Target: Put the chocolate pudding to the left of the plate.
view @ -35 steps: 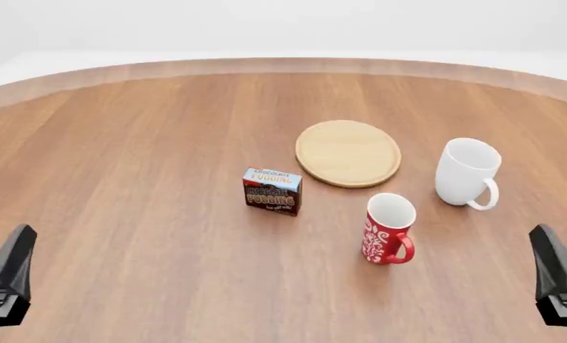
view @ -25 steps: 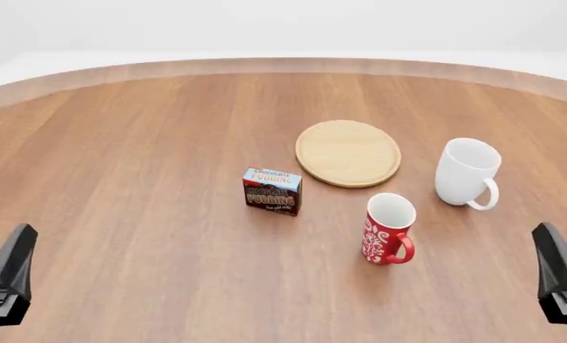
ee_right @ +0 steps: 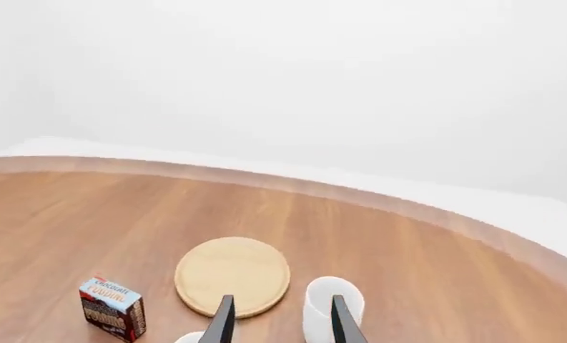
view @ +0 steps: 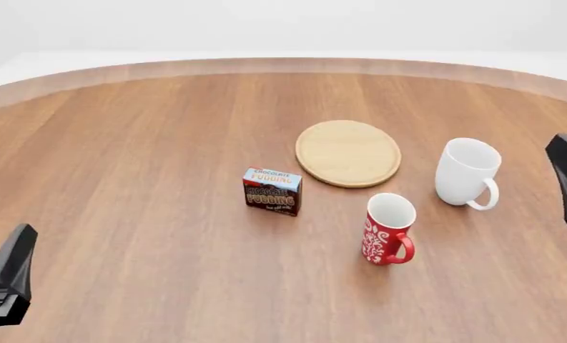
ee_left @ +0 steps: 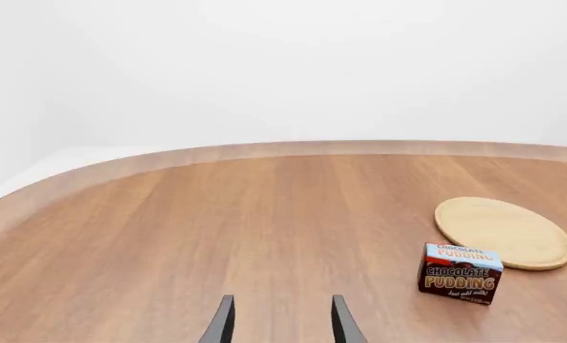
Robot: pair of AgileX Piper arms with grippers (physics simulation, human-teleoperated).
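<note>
Pudding box [view: 272, 191]: upright on the wood surface [view: 131, 179], just beside the plate's near-left edge, not touching.
Lettering: "CHOCOLATE PUDDING" on blue top band and again on brown front; small line below "Just add milk!".
Plate [view: 348, 153]: flat, bare.
Red mug [view: 388, 229]: white pattern, no words.
White mug [view: 467, 172]: plain.
Left fingers [ee_left: 279, 321]: apart, empty.
Right fingers [ee_right: 279, 320]: apart, empty.
</note>
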